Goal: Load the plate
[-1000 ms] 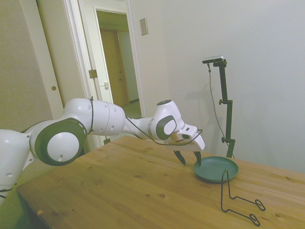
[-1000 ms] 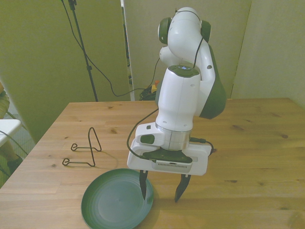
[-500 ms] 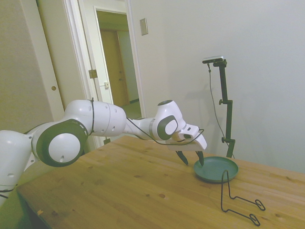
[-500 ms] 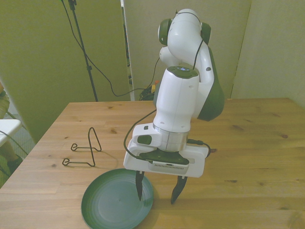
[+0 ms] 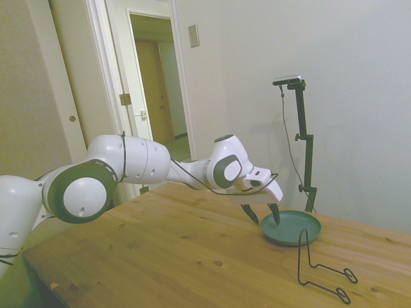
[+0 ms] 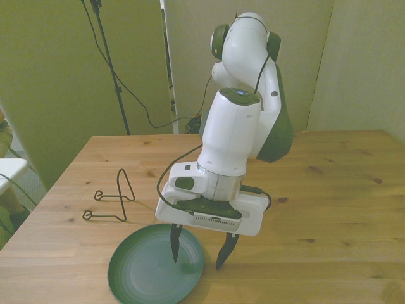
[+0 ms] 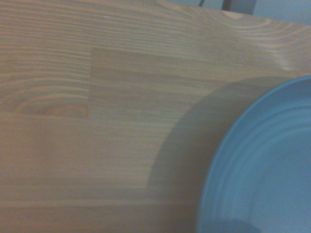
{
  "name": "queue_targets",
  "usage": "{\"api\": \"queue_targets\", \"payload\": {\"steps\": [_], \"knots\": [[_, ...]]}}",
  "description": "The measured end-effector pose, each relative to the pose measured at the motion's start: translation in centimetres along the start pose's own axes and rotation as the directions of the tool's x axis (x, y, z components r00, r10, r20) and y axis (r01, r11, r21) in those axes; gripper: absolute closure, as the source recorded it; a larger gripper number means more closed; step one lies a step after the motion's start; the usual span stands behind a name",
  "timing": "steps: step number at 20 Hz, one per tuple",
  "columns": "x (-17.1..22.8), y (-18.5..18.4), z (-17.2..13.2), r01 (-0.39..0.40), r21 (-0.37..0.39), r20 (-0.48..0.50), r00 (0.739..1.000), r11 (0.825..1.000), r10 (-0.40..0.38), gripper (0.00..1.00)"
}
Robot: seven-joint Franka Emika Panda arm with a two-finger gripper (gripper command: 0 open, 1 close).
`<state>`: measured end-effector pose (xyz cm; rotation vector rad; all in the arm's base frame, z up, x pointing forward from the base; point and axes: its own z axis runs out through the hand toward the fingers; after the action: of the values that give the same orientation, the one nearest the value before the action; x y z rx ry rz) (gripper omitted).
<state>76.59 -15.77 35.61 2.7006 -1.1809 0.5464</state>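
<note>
Lying flat on the wooden tabletop [image 6: 329,190], the teal-green plate [image 6: 149,272] sits near the edge closest to the front camera, toward the front view's left. The gripper [image 6: 196,248] hangs above the plate's rim on the front view's right, its two dark fingers [image 6: 174,242] spread wide apart and gripping nothing. One finger points down over the inside of the plate, its tip close above the plate's floor; the other finger points down outside the rim, over bare wood just beside the plate. So the rim passes between the two fingers, which straddle it. In the side view the gripper [image 5: 266,215] is tilted over the plate's [image 5: 292,228] near-left edge, with the tips low but whether they touch the plate cannot be told. The wrist view shows a blurred arc of the plate [image 7: 262,170] against the wood grain. A thin black wire stand [image 6: 114,199] rests on the tabletop apart from the plate, farther from the front camera.
</note>
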Motion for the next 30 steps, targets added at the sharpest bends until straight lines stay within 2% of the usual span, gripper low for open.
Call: {"api": "queue_targets", "payload": {"steps": [2,3,24,30], "knots": [[0.1,-0.1,0.0,-0.002,-0.005,0.003,1.0,1.0,0.002,0.0],[0.1,-0.1,0.0,-0.003,-0.007,0.005,1.0,1.0,0.003,1.0],[-0.3,-0.3,0.5,0.005,-0.033,0.023,1.0,0.999,-0.004,1.0],[0.3,0.7,0.9,0.002,-0.055,0.013,1.0,0.999,-0.001,1.0]]}}
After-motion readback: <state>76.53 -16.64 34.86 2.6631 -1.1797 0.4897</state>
